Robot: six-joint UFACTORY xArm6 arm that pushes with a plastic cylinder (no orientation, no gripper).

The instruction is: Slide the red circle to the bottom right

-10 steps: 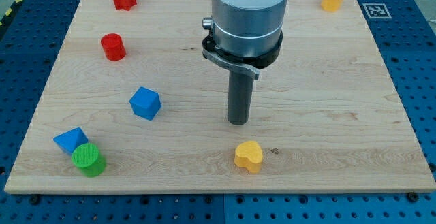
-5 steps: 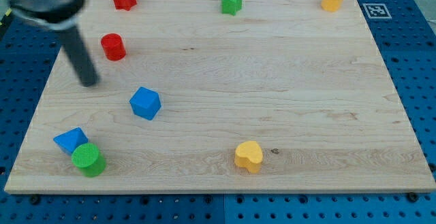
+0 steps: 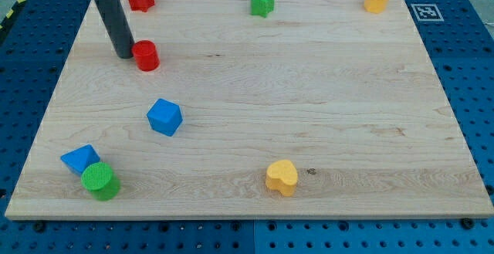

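tip point(image 3: 123, 54) touching red circle point(image 3: 146, 55) from view's left.

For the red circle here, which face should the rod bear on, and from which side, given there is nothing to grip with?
Push, not grip: bear on the red circle's upper-left wall, coming from the view's top left. It is a short upright cylinder, so any side offers a curved face, and bottom right lies opposite. My tip sits right against its left side; probably shift slightly toward the view's top first.
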